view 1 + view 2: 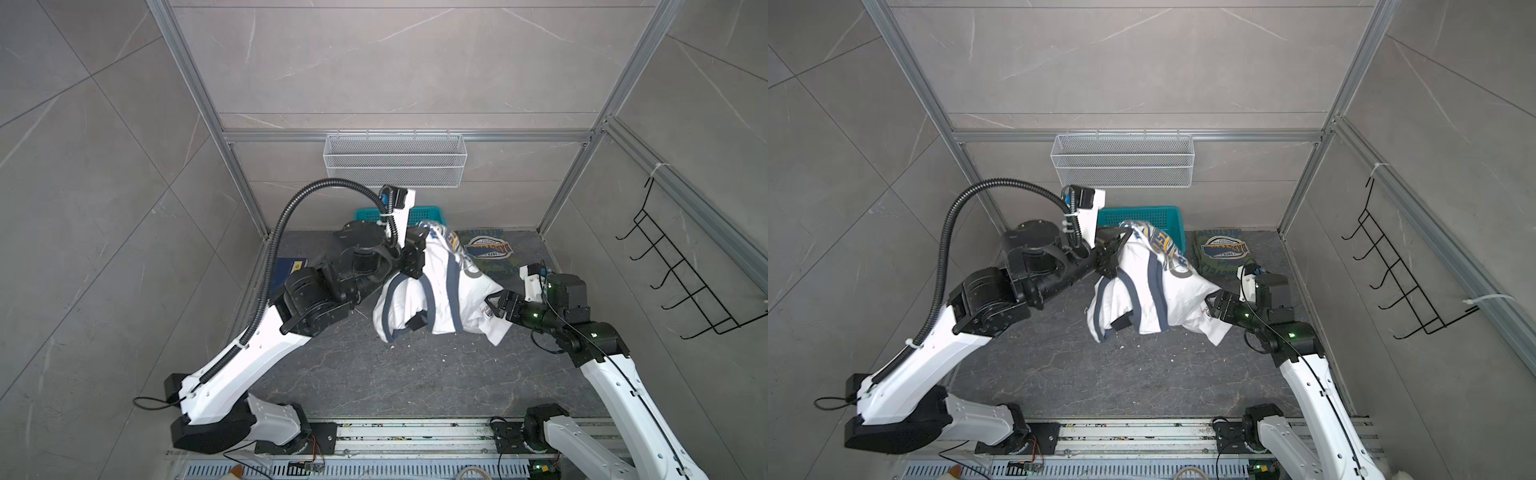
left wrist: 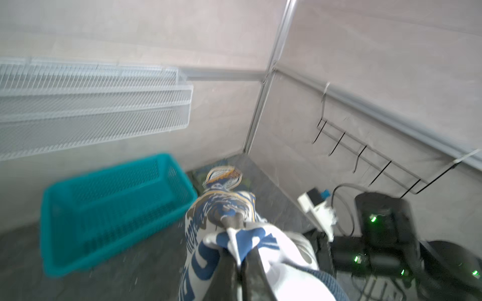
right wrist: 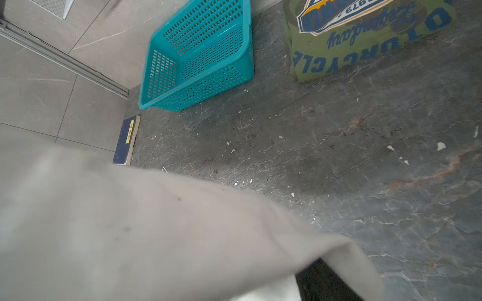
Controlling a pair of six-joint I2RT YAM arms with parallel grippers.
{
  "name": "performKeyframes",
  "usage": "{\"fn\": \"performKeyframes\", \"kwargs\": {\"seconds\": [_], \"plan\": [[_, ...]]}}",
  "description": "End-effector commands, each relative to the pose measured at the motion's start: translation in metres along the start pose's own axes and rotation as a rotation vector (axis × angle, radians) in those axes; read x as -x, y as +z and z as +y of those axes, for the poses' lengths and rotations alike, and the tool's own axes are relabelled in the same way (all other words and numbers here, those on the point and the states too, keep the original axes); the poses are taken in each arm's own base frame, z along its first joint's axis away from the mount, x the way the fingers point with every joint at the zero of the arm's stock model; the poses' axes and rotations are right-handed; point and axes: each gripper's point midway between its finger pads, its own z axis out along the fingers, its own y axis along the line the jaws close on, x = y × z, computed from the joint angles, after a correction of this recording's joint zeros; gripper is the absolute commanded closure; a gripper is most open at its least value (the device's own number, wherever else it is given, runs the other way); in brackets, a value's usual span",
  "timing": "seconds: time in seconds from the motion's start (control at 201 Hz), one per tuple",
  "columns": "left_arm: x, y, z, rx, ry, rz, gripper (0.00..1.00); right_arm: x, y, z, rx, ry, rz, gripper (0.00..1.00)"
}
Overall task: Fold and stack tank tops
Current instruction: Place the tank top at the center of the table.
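The white tank top (image 1: 444, 286) (image 1: 1142, 291) hangs bunched above the dark table, stretched between both arms. My left gripper (image 1: 417, 249) (image 2: 234, 234) is shut on its printed part, and cloth pokes out past the fingertips (image 2: 250, 260). My right gripper (image 1: 492, 309) (image 1: 1210, 307) is under the shirt's other end. Its fingers stand apart and the cloth drapes over them. In the right wrist view the white cloth (image 3: 130, 234) covers the jaws, and only one black finger (image 3: 326, 284) shows. The olive green tank top (image 1: 486, 249) (image 3: 365, 39) lies folded at the back right, badge up.
A teal plastic basket (image 1: 424, 214) (image 3: 198, 57) stands at the back wall behind the left gripper. By the left wall lies a blue book (image 1: 289, 270) (image 3: 126, 142). A white mesh shelf (image 1: 395, 160) hangs on the back wall and a black hook rack (image 1: 681, 282) on the right wall.
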Motion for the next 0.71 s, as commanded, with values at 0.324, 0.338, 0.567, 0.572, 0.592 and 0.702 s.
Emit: {"fn": "performKeyframes", "kwargs": {"seconds": [0.324,0.338,0.567,0.572,0.592,0.702], "plan": [[-0.339,-0.035,0.230,0.709,-0.423,0.596,0.55,-0.077,0.042,-0.034,-0.081,0.017,0.302,0.25],[-0.342,-0.042,0.236,0.747,-0.410,0.616,0.51,-0.080,0.043,-0.035,-0.083,0.019,0.309,0.25],[-0.328,-0.075,0.218,0.757,-0.307,0.736,0.34,-0.096,0.044,-0.048,-0.143,0.057,0.326,0.25],[-0.328,-0.075,0.216,0.752,-0.306,0.740,0.34,-0.096,0.044,-0.048,-0.144,0.059,0.326,0.25],[-0.330,-0.075,0.208,0.733,-0.295,0.753,0.34,-0.097,0.044,-0.050,-0.147,0.067,0.327,0.25],[-0.347,-0.082,0.167,0.680,-0.230,0.837,0.34,-0.104,0.046,-0.052,-0.148,0.097,0.326,0.26]]}}
